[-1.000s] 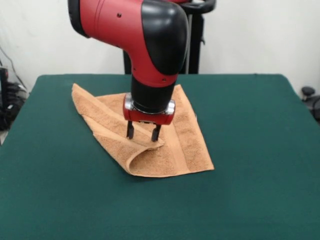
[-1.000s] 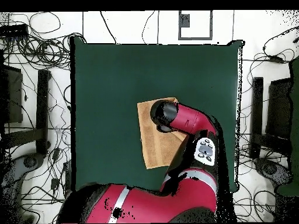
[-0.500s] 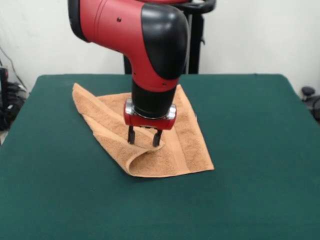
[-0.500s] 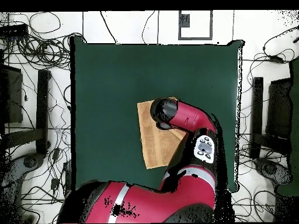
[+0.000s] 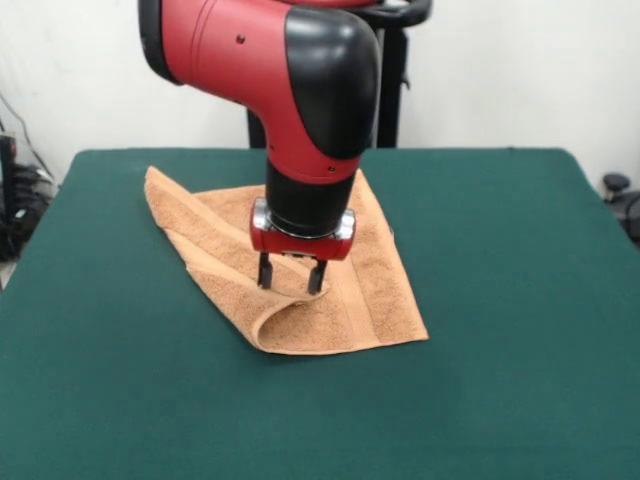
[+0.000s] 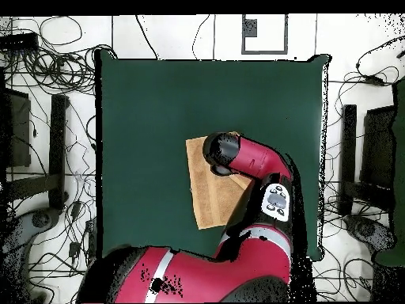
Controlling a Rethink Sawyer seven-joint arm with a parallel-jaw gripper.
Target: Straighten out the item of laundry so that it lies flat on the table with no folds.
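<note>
The orange-tan towel (image 5: 350,270) lies on the dark green table (image 5: 500,380), with its left part folded over into a flap that ends in a rolled fold at the front. It also shows in the overhead view (image 6: 207,198), partly under the arm. My gripper (image 5: 290,280) points straight down over the folded flap's edge. Its two dark fingers stand apart, open, with their tips at or just above the cloth and nothing held between them. In the overhead view the arm's head hides the gripper.
The robot's red and black arm (image 6: 253,170) reaches over the towel from the pedestal side. Cables and stands (image 6: 47,158) lie on the floor around the table (image 6: 158,103). A black post (image 5: 390,80) stands behind the table.
The gripper has shifted slightly toward the front, closer to the folded flap. The towel has not moved.
</note>
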